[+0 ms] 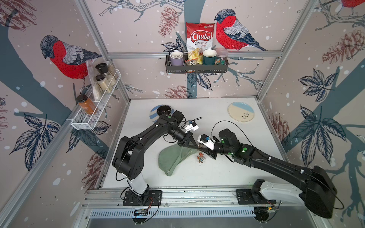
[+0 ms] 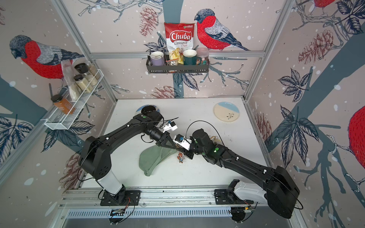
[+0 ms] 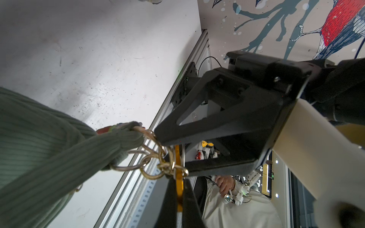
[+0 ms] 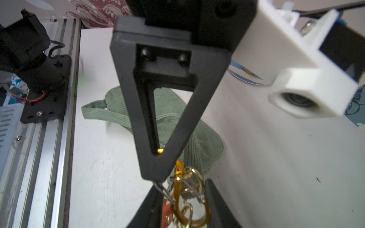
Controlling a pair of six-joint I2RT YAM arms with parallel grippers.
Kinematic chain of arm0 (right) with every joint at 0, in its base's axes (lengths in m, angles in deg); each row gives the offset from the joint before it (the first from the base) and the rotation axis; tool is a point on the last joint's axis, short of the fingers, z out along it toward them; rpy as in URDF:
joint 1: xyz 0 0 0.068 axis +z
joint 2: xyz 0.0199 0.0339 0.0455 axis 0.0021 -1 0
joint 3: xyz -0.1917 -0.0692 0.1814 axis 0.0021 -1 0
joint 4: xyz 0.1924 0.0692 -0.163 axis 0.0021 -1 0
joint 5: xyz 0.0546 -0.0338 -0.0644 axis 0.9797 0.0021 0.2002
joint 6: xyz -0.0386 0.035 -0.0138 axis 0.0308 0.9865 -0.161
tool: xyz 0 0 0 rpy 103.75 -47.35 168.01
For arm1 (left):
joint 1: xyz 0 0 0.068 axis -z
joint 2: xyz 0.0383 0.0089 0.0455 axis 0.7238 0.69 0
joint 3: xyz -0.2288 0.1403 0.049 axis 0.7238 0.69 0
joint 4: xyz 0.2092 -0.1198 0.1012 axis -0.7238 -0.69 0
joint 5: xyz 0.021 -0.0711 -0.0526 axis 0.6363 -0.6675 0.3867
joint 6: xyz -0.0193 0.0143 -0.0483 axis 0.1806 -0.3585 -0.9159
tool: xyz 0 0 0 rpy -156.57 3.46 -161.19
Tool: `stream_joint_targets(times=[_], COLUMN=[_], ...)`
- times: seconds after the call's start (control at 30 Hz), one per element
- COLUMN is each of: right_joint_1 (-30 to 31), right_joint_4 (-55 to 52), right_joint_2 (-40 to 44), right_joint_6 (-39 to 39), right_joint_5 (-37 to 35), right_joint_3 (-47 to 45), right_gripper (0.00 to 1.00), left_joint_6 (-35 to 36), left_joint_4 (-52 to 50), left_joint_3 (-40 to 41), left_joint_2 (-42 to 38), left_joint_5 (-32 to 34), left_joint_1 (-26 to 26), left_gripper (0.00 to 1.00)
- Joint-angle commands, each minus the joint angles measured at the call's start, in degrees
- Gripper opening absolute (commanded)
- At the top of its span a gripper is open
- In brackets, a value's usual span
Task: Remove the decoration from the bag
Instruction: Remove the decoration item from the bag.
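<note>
Two mugs [image 1: 176,58] flank a "Chuba Cassava Chips" packet [image 1: 199,39] in the black wall basket [image 1: 177,69]. Only my wrist views show the gold clip [image 4: 174,195] clearly. My left hand [image 3: 178,177] pinches its end and my right hand [image 4: 182,184] is closing around its loop. Both top views show the fox charm [image 1: 200,158] just beside the green bag [image 1: 173,159] lying on the counter [image 1: 227,171].

striped plate [image 1: 152,116] half hidden, decoration [image 1: 200,158] blurred

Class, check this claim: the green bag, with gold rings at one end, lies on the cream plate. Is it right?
No. The bag lies on the white table, apart from the cream plate, as both top views show. Its gold rings are indeed at one end.
</note>
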Motion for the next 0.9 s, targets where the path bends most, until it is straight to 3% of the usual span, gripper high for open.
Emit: stream_joint_targets(times=[0.0,0.1,0.23,0.33,0.43,0.57,0.73,0.87], right_joint_1=[0.12,0.20,0.12,0.09,0.05,-0.05,-0.04,-0.25], right_joint_4=[3.17,3.65,4.41,4.98,5.50,5.07,5.45,6.64], right_joint_2=[-0.23,-0.06,0.27,0.29,0.13,-0.11,-0.07,0.03], right_joint_6=[0.39,0.93,1.73,1.65,1.62,1.70,3.98,7.26], right_joint_5=[-0.09,-0.05,-0.26,-0.53,-0.26,0.07,-0.05,-1.51], right_joint_3=[0.80,0.74,0.57,0.47,0.51,0.74,0.89,0.80], right_gripper=[0.24,0.23,0.36,0.38,0.36,0.25,0.22,0.35], left_joint_6=[0.75,0.59,0.49,0.47,0.62,0.76,-0.51,-1.76], left_joint_4=[-1.88,-1.86,-1.82,-1.75,-1.82,-2.19,-1.37,0.05], left_joint_3=[-0.36,-0.44,-0.63,-0.66,-0.84,-1.19,-1.21,-0.43], left_joint_2=[-0.02,0.12,0.34,0.49,0.82,0.93,1.03,0.44], left_joint_5=[-1.65,-1.43,-1.26,-1.21,-1.29,-0.87,0.00,0.46], left_joint_1=[0.43,0.43,0.41,0.43,0.43,0.43,0.51,0.61], left_gripper=[0.00,0.00,0.00,0.00,0.00,0.00,0.00,0.00])
